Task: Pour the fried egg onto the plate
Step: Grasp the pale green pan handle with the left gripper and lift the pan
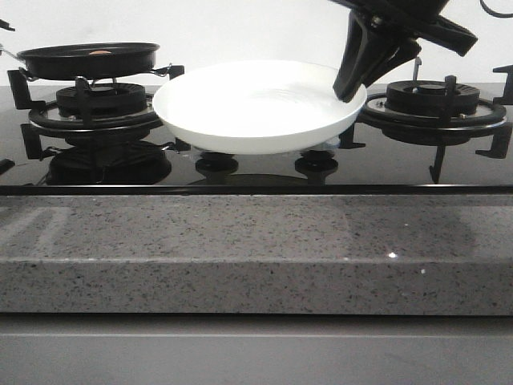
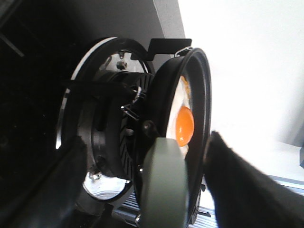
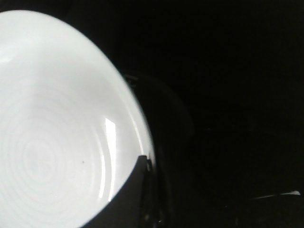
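The fried egg (image 2: 183, 124), white with an orange yolk, lies in the black frying pan (image 1: 88, 58) on the left burner; from the front only a sliver of the egg (image 1: 100, 52) shows. In the left wrist view my left gripper (image 2: 146, 138) is open, its dark fingers (image 2: 242, 185) standing on either side of the pan's grey-green handle (image 2: 164, 187) with gaps on both sides. The white plate (image 1: 240, 108) hangs tilted over the middle of the stove. My right gripper (image 1: 351, 87) is shut on its right rim, and one finger (image 3: 135, 192) overlaps the plate (image 3: 52, 133).
The left burner grate (image 1: 100, 100) carries the pan. An unoccupied right burner (image 1: 433, 98) sits just behind my right gripper. Two stove knobs (image 1: 216, 163) lie under the plate. The speckled grey counter edge (image 1: 256, 257) runs along the front.
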Controlling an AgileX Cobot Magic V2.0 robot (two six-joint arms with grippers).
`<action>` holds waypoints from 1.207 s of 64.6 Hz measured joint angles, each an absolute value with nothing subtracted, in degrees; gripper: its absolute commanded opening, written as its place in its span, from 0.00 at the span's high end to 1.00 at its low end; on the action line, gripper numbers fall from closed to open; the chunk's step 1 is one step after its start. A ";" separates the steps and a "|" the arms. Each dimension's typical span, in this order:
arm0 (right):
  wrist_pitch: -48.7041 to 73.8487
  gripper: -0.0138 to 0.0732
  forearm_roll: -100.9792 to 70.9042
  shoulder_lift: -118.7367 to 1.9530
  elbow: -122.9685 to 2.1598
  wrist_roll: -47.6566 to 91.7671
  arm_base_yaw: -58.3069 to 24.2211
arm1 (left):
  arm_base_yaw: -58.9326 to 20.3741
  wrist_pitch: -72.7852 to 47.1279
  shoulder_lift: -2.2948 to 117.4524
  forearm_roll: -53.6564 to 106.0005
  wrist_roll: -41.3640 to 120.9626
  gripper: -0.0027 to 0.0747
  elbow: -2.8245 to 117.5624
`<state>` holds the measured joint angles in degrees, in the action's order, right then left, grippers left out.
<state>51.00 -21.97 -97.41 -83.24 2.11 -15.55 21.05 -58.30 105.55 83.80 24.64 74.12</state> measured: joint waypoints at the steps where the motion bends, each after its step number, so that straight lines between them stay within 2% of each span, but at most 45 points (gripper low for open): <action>1: 51.00 0.92 -21.97 -97.41 -83.24 2.11 -15.55 | 21.05 -58.30 105.55 83.97 24.64 0.46 74.12; 47: 50.91 0.92 -21.97 -97.41 -83.24 2.11 -15.55 | 21.38 -60.58 105.55 85.88 24.64 0.82 74.12; 64: 50.91 0.92 -21.97 -97.41 -83.24 2.11 -15.55 | 21.38 -60.98 105.55 85.88 24.64 0.99 74.12; 78: 50.91 0.92 -21.97 -97.41 -83.24 2.11 -15.55 | 21.38 -61.42 105.55 87.07 24.91 0.99 74.12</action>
